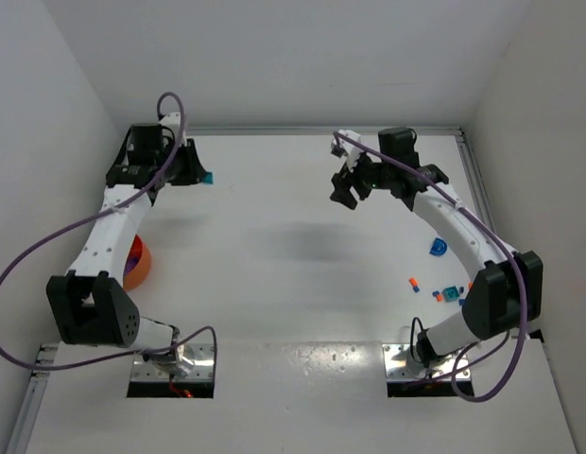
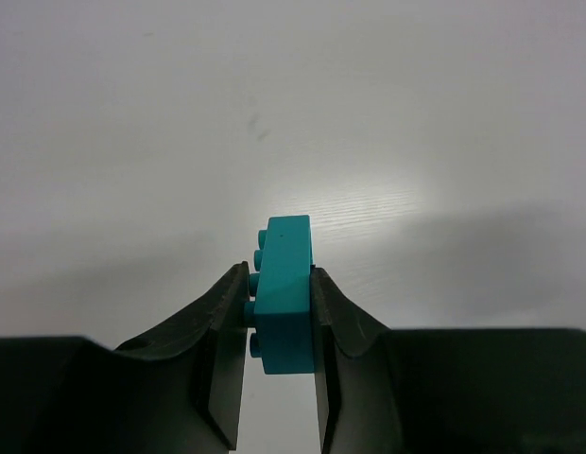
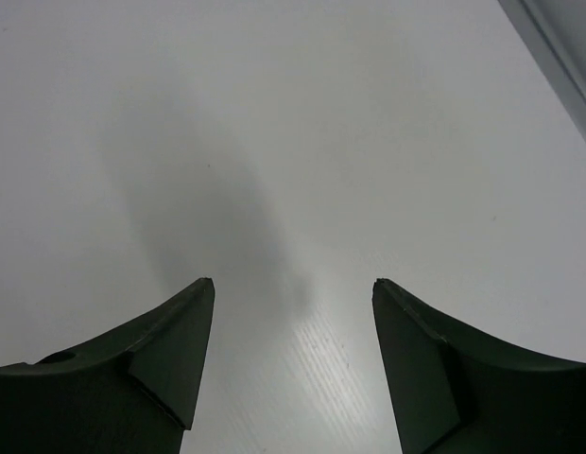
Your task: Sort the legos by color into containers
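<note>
The left gripper (image 2: pixel 277 274) is pinched shut on a teal-blue brick (image 2: pixel 284 307). The two dark fingers (image 2: pixel 222 322) press on its sides, and its little round bumps point to the left in the left wrist view. From the top, the left gripper (image 1: pixel 197 174) is held out at the far left of the white table (image 1: pixel 274 284), with the teal-blue brick (image 1: pixel 208 177) sticking out at its tip. The right gripper (image 3: pixel 293 288) is open wide, its two fingers far apart above the table. From the top, the right gripper (image 1: pixel 345 192) is at the far side too, well apart from the left one. The orange bowl (image 1: pixel 142 267) sits on the left side of the table, about halfway back. The left arm (image 1: pixel 104 236) covers most of it, so I cannot tell what is inside. On the right side, beside the right arm (image 1: pixel 463 232), lie more small pieces: a blue curved piece (image 1: pixel 438 248), a tiny orange brick (image 1: pixel 413 283) and a teal brick (image 1: pixel 450 293). They are all far from the bowl.
</note>
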Tool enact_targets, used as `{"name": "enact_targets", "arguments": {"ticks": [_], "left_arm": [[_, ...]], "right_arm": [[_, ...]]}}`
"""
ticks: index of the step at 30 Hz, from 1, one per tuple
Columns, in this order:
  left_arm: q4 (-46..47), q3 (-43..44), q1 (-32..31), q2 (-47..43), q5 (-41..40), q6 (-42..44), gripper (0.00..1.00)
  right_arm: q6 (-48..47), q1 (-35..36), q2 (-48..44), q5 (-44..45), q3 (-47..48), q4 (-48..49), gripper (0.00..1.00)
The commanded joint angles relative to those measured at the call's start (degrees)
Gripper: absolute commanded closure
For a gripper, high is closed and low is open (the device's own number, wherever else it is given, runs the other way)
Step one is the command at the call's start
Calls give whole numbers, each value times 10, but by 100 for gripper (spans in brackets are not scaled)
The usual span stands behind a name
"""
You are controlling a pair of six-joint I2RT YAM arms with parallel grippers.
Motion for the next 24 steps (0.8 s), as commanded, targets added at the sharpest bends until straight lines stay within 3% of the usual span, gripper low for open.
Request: {"name": "enact_targets", "arguments": {"ticks": [1,5,14,24], "left_arm": [[-107,33,12,-43,-164,53,97],[-168,61,47,-43,-191,59,99],[-200,71,109,-15,-280,28,100],[-219,94,270,-20,-229,172,100]], "right_arm": [[45,-7,24,50,60,-74,31],[45,-7,61,57,116,-130,31],[39,-7,92,86,180,-190,31],[20,3,154,98,257,-241,31]]}}
